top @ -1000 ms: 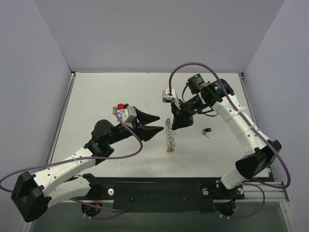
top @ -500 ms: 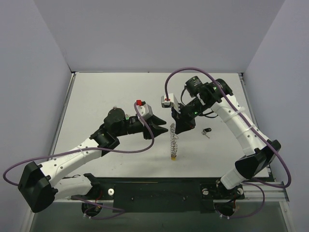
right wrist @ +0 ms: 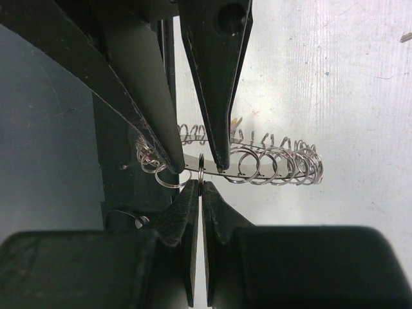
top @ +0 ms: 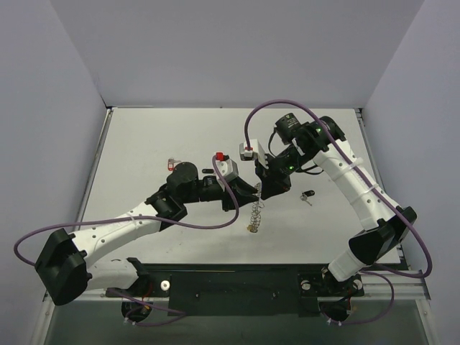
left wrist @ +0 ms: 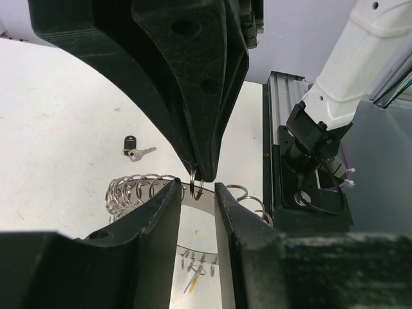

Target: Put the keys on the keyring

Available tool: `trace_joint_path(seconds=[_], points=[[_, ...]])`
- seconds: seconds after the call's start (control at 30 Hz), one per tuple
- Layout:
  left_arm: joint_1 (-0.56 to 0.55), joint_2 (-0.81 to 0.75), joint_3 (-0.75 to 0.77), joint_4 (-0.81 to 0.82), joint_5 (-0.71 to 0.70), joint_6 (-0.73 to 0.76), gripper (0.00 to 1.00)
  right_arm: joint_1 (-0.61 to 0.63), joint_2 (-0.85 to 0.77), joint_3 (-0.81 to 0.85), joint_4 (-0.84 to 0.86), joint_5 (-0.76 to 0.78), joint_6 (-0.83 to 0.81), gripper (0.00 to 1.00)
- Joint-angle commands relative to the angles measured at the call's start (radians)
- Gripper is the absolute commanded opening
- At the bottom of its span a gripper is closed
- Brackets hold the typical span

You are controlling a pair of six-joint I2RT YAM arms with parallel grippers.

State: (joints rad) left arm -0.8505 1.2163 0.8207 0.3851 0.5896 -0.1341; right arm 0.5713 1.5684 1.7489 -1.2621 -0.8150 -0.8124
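Observation:
My right gripper (right wrist: pixel 201 187) is shut on one small ring of the keyring (right wrist: pixel 277 164), a silver wire loop fringed with rings. In the top view the keyring (top: pixel 253 210) hangs off the table below that gripper (top: pixel 263 192). A key with a yellow tag (left wrist: pixel 191 280) dangles from its low end. My left gripper (left wrist: pixel 195 193) is open, and its fingers (left wrist: pixel 164 206) straddle the pinched ring without touching it. In the right wrist view they come in from above as two black fingers (right wrist: pixel 215 96). A key with a black tag (top: pixel 307 195) lies on the table to the right.
A small key with a red tag (top: pixel 172 162) lies on the white table (top: pixel 158 136) left of the left arm. Grey walls enclose the table at the back and sides. The black rail (top: pixel 237 280) with the arm bases runs along the near edge.
My left arm has swung right, up to the keyring, and its jaws have narrowed around the pinched ring. The right gripper has stayed shut; the hanging keyring swayed slightly.

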Motion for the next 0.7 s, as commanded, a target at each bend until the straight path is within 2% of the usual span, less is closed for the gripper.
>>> trace_joint_path(seconds=[0.0, 0.33, 0.43, 0.53, 0.67], points=[[-0.009, 0.006, 0.040, 0.072, 0.003, -0.007, 0.35, 0.007, 0.004, 0.029, -0.051, -0.026, -0.011, 0.00], [-0.010, 0.020, 0.044, 0.063, 0.006, -0.004, 0.20, 0.007, -0.001, 0.029, -0.049, -0.032, -0.011, 0.00], [-0.010, 0.026, 0.049, 0.054, 0.012, -0.012, 0.00, 0.007, 0.004, 0.029, -0.049, -0.033, -0.010, 0.00], [-0.010, 0.020, 0.019, 0.087, -0.011, -0.042, 0.00, 0.001, -0.004, 0.026, -0.043, -0.036, -0.005, 0.00], [-0.009, -0.044, -0.128, 0.349, -0.098, -0.153, 0.00, -0.074, -0.030, 0.029, -0.036, -0.096, -0.028, 0.35]])
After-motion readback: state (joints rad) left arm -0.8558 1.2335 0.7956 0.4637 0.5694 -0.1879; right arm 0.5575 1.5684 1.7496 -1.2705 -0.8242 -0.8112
